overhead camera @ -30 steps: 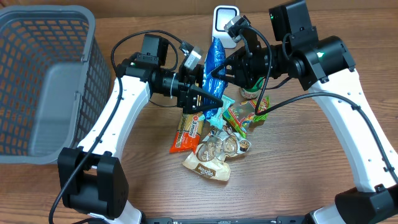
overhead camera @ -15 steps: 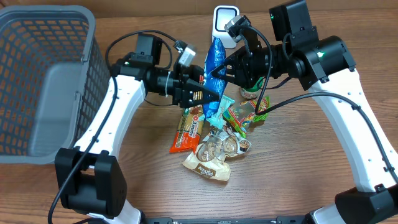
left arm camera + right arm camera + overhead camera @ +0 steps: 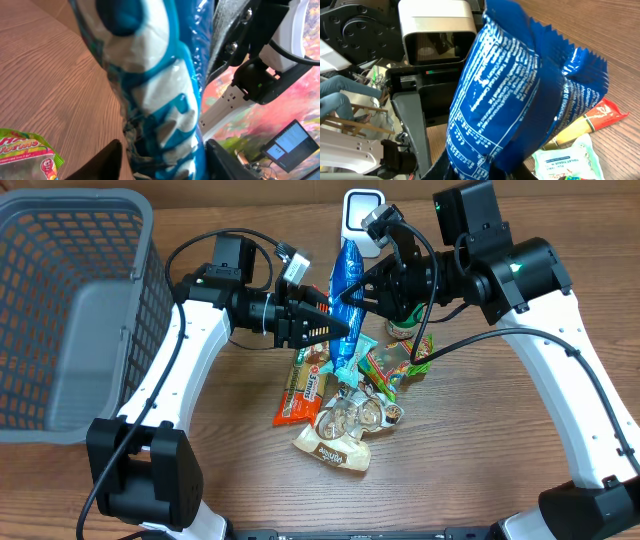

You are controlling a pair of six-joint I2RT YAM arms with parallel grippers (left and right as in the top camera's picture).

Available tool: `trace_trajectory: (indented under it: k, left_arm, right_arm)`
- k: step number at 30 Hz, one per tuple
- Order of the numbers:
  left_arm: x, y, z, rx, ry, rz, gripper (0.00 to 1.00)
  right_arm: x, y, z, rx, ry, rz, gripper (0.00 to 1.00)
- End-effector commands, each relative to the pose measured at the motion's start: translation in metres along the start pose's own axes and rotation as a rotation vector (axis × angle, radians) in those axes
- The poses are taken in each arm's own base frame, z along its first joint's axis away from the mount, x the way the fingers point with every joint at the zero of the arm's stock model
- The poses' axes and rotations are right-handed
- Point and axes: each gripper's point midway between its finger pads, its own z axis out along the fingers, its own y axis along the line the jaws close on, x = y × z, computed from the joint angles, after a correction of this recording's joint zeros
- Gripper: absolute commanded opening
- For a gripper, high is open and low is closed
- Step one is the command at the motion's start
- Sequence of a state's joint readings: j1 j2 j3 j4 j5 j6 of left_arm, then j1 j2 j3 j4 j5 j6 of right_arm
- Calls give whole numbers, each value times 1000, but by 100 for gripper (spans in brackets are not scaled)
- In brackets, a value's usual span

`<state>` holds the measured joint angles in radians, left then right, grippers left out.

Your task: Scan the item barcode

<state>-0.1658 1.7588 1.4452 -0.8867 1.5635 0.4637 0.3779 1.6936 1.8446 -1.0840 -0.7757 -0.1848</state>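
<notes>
**Desk:** What was the right tool doing?

**Me:** On my overhead feed the right tool [image 3: 349, 293] was pressed together on the blue packet [image 3: 347, 268], pinching it about halfway along. My right wrist feed agreed. The packet rose from between the fingers at the bottom edge of the frame, with its small white print facing the lens.

**Desk:** And the left one?

**Me:** The left tool [image 3: 164, 162] sat at the packet's lower end. In my left wrist feed I saw one finger [image 3: 111, 161] at bottom left and the other at bottom right. The crumpled wrapper lay between them, very close to both. I could not tell whether they were pinching it or only bracketing it.

**Desk:** Where was the packet itself?

**Me:** It was in the upper middle of the overhead frame, between the two arms, with its long axis running up the picture. Its top end was just below the scanner [image 3: 360, 210]. In the right wrist feed the left arm's wrist camera sat at top centre, just left of the packet.

**Desk:** Anything around it?

**Me:** Below the two tools a heap of snacks lay on the worktop [image 3: 480, 470]. I saw an orange bar [image 3: 303, 390] at its left, a green packet [image 3: 385, 363] at its right and a beige pouch [image 3: 333, 442] at its bottom edge. The grey mesh basket [image 3: 40, 240] filled the upper left corner, well apart from the heap.
</notes>
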Motion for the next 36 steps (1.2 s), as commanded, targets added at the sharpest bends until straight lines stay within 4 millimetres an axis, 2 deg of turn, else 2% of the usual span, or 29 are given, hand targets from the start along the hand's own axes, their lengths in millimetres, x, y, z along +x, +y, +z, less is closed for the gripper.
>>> trace_trajectory:
  k: [1, 4, 6, 8, 9, 10, 14, 17, 22, 26, 31, 33, 36]
  left_arm:
    - [-1, -5, -1, 16, -9, -5, 36]
    - [-1, -5, 0, 16, -9, -5, 27]
    - [-1, -5, 0, 16, -9, -5, 21]
    - [-1, -5, 0, 16, -9, -5, 18]
    - [-1, -5, 0, 16, -9, -5, 15]
    - [-1, -5, 0, 16, -9, -5, 14]
    - [-1, -5, 0, 16, -9, -5, 9]
    - [-1, -5, 0, 16, -9, -3, 6]
    - [1, 0, -1, -15, 5, 5, 4]
    - [7, 13, -2, -88, 38, -6, 4]
    - [6, 26, -3, -153, 56, -33, 4]
    - [3, 30, -4, -173, 56, -29, 4]
    - [-2, 48, -7, -270, 60, -51, 4]
  right_arm:
    - [-4, 8, -2, -30, -14, -21, 4]
    - [-4, 8, -2, -30, -14, -21, 6]
    - [-4, 8, -2, -30, -14, -21, 12]
    - [-4, 8, -2, -30, -14, -21, 29]
    - [-4, 8, -2, -30, -14, -20, 47]
    - [-4, 8, -2, -30, -14, -21, 56]
    - [-4, 8, -2, -30, -14, -21, 76]
    - [-4, 8, -2, -28, -15, -23, 99]
    - [-6, -4, -7, 53, -22, -30, 100]
    - [-11, -14, -27, 169, -51, -46, 100]
    - [-16, -23, -80, 386, -125, -61, 100]
    - [-16, -24, -105, 487, -158, -54, 100]
    - [-12, -30, -150, 692, -225, 13, 100]
